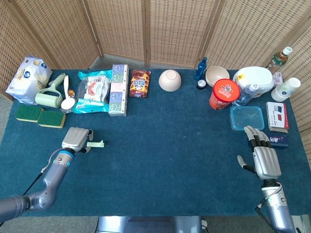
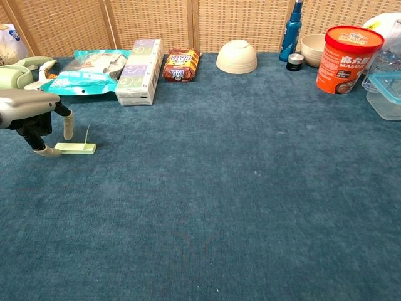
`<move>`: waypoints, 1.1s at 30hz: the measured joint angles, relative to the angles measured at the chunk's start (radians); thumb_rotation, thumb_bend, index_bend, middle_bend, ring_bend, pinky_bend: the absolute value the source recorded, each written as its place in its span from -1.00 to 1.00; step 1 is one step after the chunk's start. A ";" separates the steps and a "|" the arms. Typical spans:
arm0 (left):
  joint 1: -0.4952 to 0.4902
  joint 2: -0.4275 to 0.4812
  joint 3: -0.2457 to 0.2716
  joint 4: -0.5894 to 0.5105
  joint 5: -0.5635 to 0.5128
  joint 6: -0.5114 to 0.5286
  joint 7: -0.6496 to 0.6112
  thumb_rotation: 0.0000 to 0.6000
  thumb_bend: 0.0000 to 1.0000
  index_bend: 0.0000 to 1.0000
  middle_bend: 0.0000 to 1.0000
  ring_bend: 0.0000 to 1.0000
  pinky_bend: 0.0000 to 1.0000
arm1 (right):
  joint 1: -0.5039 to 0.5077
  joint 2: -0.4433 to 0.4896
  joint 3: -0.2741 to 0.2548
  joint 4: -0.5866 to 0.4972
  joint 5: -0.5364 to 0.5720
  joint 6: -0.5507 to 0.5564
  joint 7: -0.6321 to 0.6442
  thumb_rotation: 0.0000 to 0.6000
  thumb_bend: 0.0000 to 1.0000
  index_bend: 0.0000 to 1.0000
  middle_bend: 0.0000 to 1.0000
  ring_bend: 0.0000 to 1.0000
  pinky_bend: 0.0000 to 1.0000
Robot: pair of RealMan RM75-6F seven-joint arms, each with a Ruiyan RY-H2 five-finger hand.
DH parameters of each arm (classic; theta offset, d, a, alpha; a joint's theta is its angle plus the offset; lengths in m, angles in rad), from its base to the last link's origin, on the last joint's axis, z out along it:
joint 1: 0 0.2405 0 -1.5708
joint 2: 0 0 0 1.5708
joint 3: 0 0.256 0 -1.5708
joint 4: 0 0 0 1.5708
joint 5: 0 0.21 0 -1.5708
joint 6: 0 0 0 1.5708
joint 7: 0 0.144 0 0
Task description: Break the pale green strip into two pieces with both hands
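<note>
The short pale green plastic strip [image 2: 75,148] is being straddled by the spread, ungrasping left hand [image 2: 34,119]; the open right hand [image 1: 263,158] is being held far right; a sideways nudge could skid the strip away.

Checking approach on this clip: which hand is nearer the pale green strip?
Left. The left hand is right at the pale green strip, fingertips at its near end. The right hand lies open far across the table, near the clear plastic container.
</note>
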 measured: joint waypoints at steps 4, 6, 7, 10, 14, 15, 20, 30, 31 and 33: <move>-0.009 -0.005 0.006 0.001 -0.006 0.000 0.007 1.00 -0.44 -0.09 1.00 1.00 1.00 | -0.004 0.002 0.000 0.002 0.001 0.003 0.005 1.00 -0.31 -1.00 -0.86 -0.97 -0.83; -0.014 -0.006 0.009 0.002 -0.012 0.000 0.010 1.00 -0.42 -0.08 1.00 1.00 1.00 | -0.006 0.003 0.000 0.003 0.002 0.005 0.009 1.00 -0.31 -1.00 -0.86 -0.97 -0.83; -0.015 -0.006 0.010 0.002 -0.014 -0.001 0.011 1.00 -0.42 -0.08 1.00 1.00 1.00 | -0.007 0.003 0.000 0.003 0.002 0.005 0.010 1.00 -0.31 -1.00 -0.86 -0.97 -0.83; -0.020 -0.006 0.014 0.004 -0.020 -0.002 0.014 1.00 -0.40 -0.07 1.00 1.00 1.00 | -0.009 0.003 0.000 0.004 0.002 0.007 0.014 1.00 -0.31 -1.00 -0.86 -0.97 -0.83; -0.025 -0.004 0.018 0.001 -0.029 -0.003 0.017 1.00 -0.40 -0.07 1.00 1.00 1.00 | -0.011 0.003 -0.001 0.005 0.001 0.009 0.018 1.00 -0.31 -1.00 -0.86 -0.97 -0.83; -0.027 -0.003 0.019 0.000 -0.030 -0.003 0.019 1.00 -0.40 -0.07 1.00 1.00 1.00 | -0.012 0.003 -0.001 0.005 0.000 0.009 0.019 1.00 -0.31 -1.00 -0.86 -0.97 -0.83; -0.034 -0.001 0.026 -0.003 -0.036 -0.004 0.027 1.00 -0.40 -0.07 1.00 1.00 1.00 | -0.014 0.003 0.000 0.006 -0.001 0.012 0.024 1.00 -0.31 -1.00 -0.85 -0.97 -0.83; -0.048 -0.005 0.037 -0.004 -0.050 0.001 0.042 1.00 -0.32 -0.05 1.00 1.00 1.00 | -0.019 0.002 0.000 0.011 -0.001 0.015 0.033 1.00 -0.31 -1.00 -0.85 -0.97 -0.83; -0.049 -0.006 0.038 -0.004 -0.051 0.001 0.043 1.00 -0.31 -0.05 1.00 1.00 1.00 | -0.019 0.002 0.000 0.011 -0.001 0.015 0.034 1.00 -0.31 -1.00 -0.85 -0.97 -0.83; -0.051 -0.007 0.039 -0.002 -0.054 0.001 0.047 1.00 -0.30 -0.02 1.00 1.00 1.00 | -0.020 0.001 0.001 0.012 -0.001 0.016 0.037 1.00 -0.31 -1.00 -0.84 -0.97 -0.83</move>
